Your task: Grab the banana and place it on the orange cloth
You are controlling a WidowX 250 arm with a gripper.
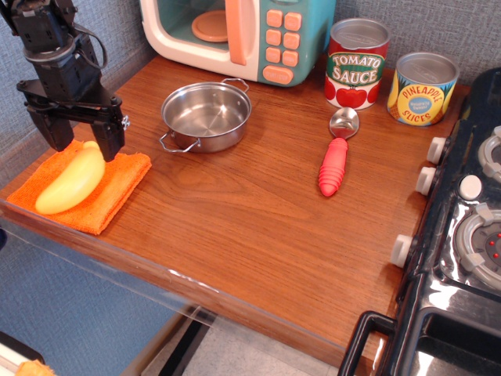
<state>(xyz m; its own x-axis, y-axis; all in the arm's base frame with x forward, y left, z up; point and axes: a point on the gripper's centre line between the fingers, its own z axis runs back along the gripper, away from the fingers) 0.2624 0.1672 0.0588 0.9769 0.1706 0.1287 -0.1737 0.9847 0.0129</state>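
We find the pincer [84, 139] spread wide and holding nothing, its two dark fingers [112, 139] hanging over the far end of the banana [72, 182]. The right-hand finger tip appears very close to the banana's upper end; we cannot tell whether it touches. The banana lies lengthwise on the orange cloth [117, 182], fully supported by it, its lower end pointing toward the front left corner. In our judgement the placement is done and only the withdrawal remains.

Risks noted: if the arm moves sideways before rising, a finger could catch the banana's tip and roll or drag it off the cloth, since the fruit is smooth and curved. The cloth sits at the front left edge of the surface [258, 227], so any push toward that corner could send the banana over the side. A snagged finger could also pull the fuzzy cloth itself.

Just beside the cloth stands a steel pot [206, 115], empty. Further right a red-handled spoon [335, 157] lies near the middle. Along the back wall we record a toy microwave [243, 35], a tomato sauce can [356, 63] and a pineapple can [423, 88]. A toy stove [462, 227] bounds the right side. The surface is brown wood grain; the wall behind is grey-blue fabric.
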